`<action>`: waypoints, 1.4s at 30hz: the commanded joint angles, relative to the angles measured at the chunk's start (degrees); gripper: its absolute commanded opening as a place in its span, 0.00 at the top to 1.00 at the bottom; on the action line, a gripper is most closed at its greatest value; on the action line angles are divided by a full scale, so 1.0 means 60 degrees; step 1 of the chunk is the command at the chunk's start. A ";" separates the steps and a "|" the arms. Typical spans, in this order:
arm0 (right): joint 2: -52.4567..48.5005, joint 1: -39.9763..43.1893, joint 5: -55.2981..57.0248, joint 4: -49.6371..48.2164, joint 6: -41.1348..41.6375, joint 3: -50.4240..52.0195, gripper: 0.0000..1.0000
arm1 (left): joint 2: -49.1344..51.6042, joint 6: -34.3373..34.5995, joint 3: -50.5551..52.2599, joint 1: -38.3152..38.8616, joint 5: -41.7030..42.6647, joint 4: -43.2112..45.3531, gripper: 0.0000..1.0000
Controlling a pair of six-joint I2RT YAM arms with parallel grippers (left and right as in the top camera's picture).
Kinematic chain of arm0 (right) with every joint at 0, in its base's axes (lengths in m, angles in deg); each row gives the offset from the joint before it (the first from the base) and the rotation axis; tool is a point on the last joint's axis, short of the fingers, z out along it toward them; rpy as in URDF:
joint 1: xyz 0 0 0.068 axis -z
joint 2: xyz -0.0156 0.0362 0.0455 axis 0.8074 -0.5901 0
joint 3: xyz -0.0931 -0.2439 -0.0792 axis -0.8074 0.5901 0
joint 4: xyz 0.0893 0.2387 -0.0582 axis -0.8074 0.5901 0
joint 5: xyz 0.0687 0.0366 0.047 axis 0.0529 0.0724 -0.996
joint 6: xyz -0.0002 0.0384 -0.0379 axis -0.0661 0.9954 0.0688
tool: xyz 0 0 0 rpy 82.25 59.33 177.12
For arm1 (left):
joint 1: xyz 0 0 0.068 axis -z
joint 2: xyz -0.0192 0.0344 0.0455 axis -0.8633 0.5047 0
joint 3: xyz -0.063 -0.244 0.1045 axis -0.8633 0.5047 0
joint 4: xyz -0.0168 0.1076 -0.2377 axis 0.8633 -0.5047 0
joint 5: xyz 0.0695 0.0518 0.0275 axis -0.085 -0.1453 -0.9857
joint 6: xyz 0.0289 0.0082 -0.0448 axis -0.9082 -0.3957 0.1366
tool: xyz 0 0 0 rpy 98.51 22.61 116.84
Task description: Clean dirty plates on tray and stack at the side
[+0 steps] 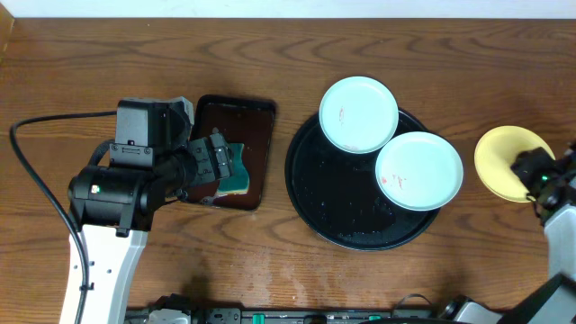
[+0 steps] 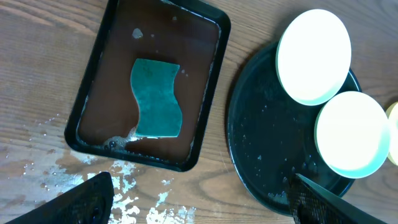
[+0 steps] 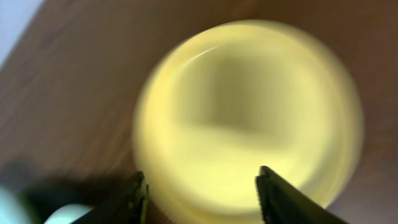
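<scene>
Wooden table (image 1: 270, 261), mid-cleanup: the yellow plate (image 1: 499, 157) lies at the right side, off the black tray (image 1: 315, 198), with the right gripper (image 3: 202, 180) spread open just above it. Two smeared white plates (image 1: 359, 113) wait on that tray. The left gripper (image 2: 202, 180) hovers open and empty over the sponge (image 2: 155, 98) in its small brown tray (image 1: 243, 121); grasping the sponge likely comes next.

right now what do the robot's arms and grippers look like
The left arm has blocky black joint housings over a white lower link, with a small green light and a black cable looping off to its side. The right arm is pale grey-white with a black head and a green light too. The left gripper and right gripper have dark tapered fingers.
</scene>
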 commanded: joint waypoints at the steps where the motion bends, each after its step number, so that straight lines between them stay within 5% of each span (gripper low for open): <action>1: 0.0506 -0.1147 -0.0656 0.0903 -0.0754 -0.0106 0.53 | 0.0018 -0.0058 -0.0146 -0.0036 0.0084 -0.0029 0.11; 9: -0.0288 -0.3512 0.3512 0.1384 -0.1133 -0.0025 0.46 | 0.0018 -0.0062 -0.0146 -0.0036 0.0084 -0.0029 0.11; 16: -0.1574 -0.3796 0.2677 0.0958 -0.1668 -0.0025 0.65 | 0.0018 -0.0058 -0.0146 -0.0036 0.0084 -0.0029 0.11; 21: -0.1526 -0.3796 0.2648 0.1508 -0.1665 -0.0029 0.98 | 0.0018 -0.0058 -0.0146 -0.0036 0.0084 -0.0029 0.11; 36: 0.1217 -0.4641 0.0889 0.4065 -0.1727 -0.0033 0.99 | 0.0018 -0.0058 -0.0146 -0.0036 0.0084 -0.0029 0.11; 42: 0.1093 -0.5912 0.1005 0.4699 -0.0270 0.0157 0.99 | 0.0018 -0.0058 -0.0146 -0.0036 0.0084 -0.0029 0.11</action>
